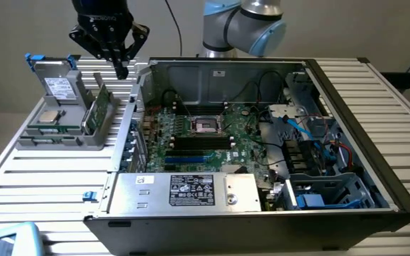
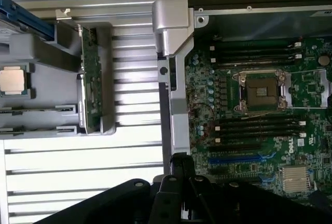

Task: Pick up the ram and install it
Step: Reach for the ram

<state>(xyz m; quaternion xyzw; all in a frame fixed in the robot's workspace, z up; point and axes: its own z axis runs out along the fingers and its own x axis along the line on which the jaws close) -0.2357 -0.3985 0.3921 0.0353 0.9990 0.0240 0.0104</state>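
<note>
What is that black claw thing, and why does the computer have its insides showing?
That is a robot arm, and the black claw is its hand. One picture comes from a camera standing off to the side. The other comes from a camera on the robot's wrist, looking down past the hand.

On the slatted table lies an open computer case with its green motherboard showing. Beside it, on the exterior view's left, is a grey holder with spare parts. It has a boxy drive, a small square processor chip, and the ram, a long green stick standing on its edge.

The hand is shut and holds nothing. It hangs by the case's left edge, to the right of the ram, which has not been picked up yet.
</note>
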